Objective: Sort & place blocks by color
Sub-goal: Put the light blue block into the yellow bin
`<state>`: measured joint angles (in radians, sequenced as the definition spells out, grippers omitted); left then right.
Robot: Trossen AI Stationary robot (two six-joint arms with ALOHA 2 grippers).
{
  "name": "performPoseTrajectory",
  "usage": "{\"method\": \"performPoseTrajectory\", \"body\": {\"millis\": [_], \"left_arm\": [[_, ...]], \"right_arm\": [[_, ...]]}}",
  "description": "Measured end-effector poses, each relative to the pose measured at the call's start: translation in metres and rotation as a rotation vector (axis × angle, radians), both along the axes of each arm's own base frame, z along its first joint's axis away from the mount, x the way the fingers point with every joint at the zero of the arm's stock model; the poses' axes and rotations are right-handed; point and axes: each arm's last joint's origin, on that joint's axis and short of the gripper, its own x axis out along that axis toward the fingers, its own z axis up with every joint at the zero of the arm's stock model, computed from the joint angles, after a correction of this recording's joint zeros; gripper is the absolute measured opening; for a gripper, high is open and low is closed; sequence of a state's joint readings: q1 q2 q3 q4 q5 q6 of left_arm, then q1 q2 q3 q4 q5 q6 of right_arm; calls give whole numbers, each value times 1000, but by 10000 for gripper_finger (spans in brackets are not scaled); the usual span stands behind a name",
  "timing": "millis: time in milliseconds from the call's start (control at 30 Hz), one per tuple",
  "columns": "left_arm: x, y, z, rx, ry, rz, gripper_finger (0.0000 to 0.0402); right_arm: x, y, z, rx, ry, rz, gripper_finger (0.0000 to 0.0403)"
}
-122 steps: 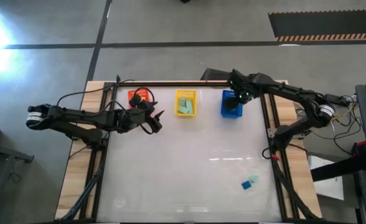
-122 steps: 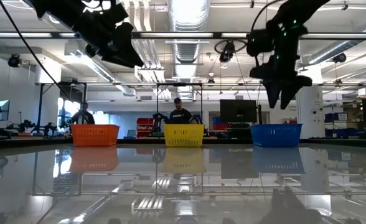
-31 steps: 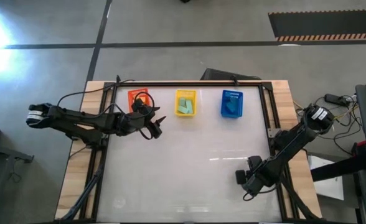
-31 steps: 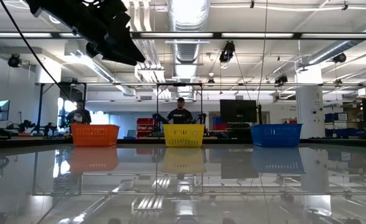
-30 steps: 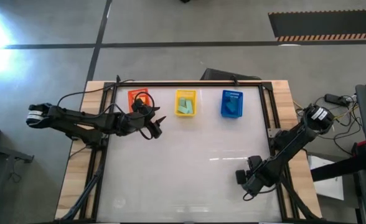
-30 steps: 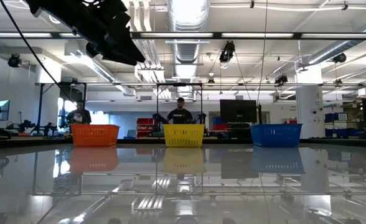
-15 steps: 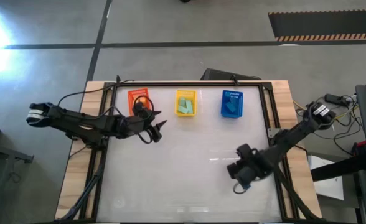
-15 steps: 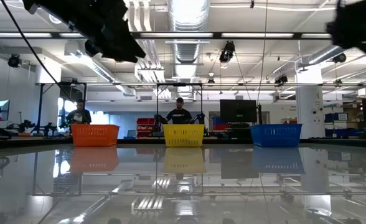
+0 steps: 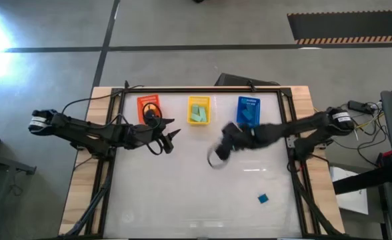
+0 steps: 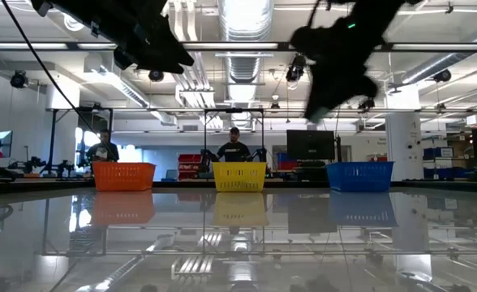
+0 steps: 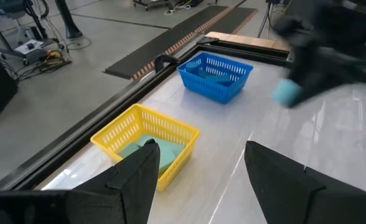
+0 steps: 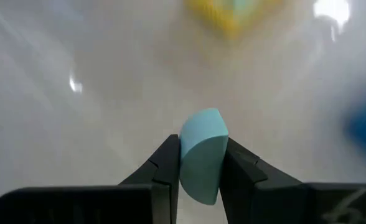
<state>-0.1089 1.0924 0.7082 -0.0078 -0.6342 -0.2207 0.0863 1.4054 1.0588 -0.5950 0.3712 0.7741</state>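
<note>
My right gripper (image 12: 201, 149) is shut on a pale teal block (image 12: 201, 158) with a rounded top. It hangs above the table's middle (image 9: 217, 153), near the yellow bin (image 9: 198, 110). The left wrist view shows the same block (image 11: 287, 92) under the blurred right arm. A blue block (image 9: 263, 198) lies flat on the table near the right front. The orange bin (image 9: 149, 107), the yellow bin and the blue bin (image 9: 248, 111) stand in a row at the far edge. My left gripper (image 9: 169, 137) waits open, in front of the orange bin. My right gripper pinches the pale teal block by two opposite sides (image 12: 186, 163) between its two fingers (image 12: 166, 163). The block stands out beyond the fingertips and is lifted clear of the table.
The yellow bin (image 11: 147, 144) holds pale teal pieces and the blue bin (image 11: 215, 74) holds blue ones. A black frame and wooden boards (image 9: 303, 113) border the table. People stand in the room behind the bins (image 10: 237, 150).
My right gripper has risen from the table's right front and swung toward the far left, toward the yellow bin, carrying the pale teal block clear of the table. The blue block has stayed where it lay.
</note>
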Motion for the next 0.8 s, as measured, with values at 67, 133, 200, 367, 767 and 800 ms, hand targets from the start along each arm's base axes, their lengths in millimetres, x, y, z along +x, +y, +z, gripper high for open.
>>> {"method": "performPoseTrajectory", "body": {"millis": [67, 133, 200, 367, 767, 800], "left_arm": [[0, 0, 0, 0, 0, 0, 219], [0, 0, 0, 0, 0, 0, 219], [0, 0, 0, 0, -1, 0, 219], [0, 0, 0, 0, 0, 0, 219], [0, 0, 0, -2, -1, 1, 219], [0, 0, 0, -5, -3, 3, 219]], "right_arm": [[14, -26, 0, -83, -81, 31, 65], [27, -53, -2, -176, -168, 46, 65], [39, -78, -8, -268, -261, 37, 65], [59, -130, -40, -392, -341, -34, 65], [71, -166, -87, -405, -267, -83, 99], [71, -166, -87, -409, -263, -78, 106]]}}
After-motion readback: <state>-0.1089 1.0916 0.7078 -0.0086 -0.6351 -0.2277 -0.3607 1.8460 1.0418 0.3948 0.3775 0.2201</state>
